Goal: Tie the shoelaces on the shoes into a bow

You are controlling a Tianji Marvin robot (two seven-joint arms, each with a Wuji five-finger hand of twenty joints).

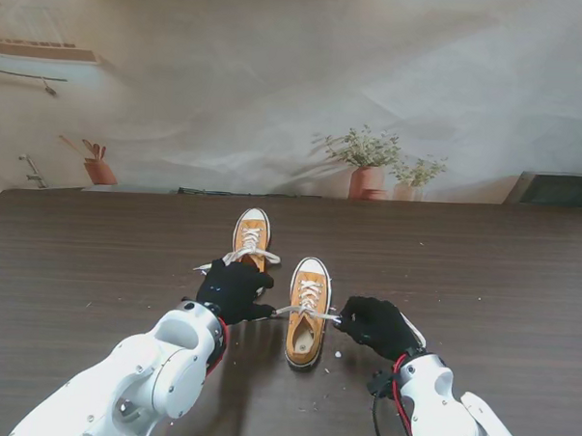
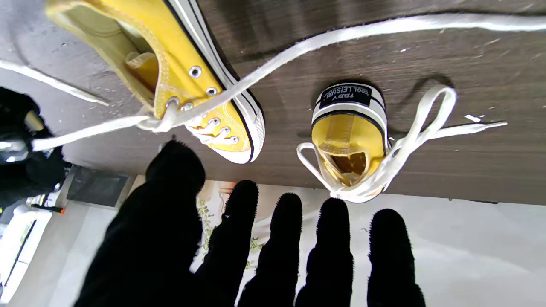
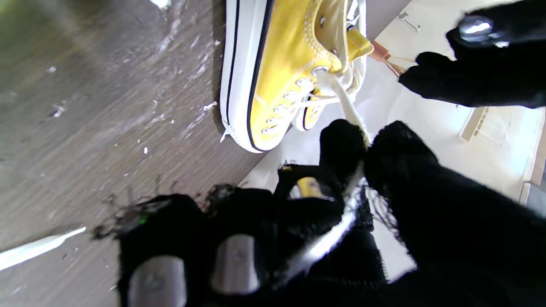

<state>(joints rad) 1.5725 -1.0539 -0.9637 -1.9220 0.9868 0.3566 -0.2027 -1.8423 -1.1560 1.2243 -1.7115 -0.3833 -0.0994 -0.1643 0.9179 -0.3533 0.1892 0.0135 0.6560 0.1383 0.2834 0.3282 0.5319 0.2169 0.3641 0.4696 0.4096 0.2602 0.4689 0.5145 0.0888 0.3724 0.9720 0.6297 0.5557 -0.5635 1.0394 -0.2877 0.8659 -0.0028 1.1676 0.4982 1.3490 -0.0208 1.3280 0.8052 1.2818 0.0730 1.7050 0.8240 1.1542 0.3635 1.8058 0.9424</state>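
Two yellow canvas shoes stand on the dark wooden table (image 1: 482, 275). The near shoe (image 1: 307, 320) (image 2: 204, 81) (image 3: 277, 76) lies between my hands, toe pointing away from me. The far shoe (image 1: 251, 238) (image 2: 347, 128) has its white laces tied in a bow. My right hand (image 1: 375, 325) (image 3: 341, 204) is shut on the near shoe's right lace (image 1: 325, 316) (image 3: 347, 106), pinched between thumb and forefinger and pulled taut. My left hand (image 1: 235, 291) (image 2: 264, 247) hovers left of that shoe, fingers spread and holding nothing. The near shoe's left lace (image 2: 298, 47) runs past this hand across the table.
Two potted plants (image 1: 368, 168) (image 1: 415, 180) stand at the table's far edge, and a terracotta pot (image 1: 100, 171) at the far left. A dark box (image 1: 558, 189) sits at the far right. White specks litter the table around the near shoe.
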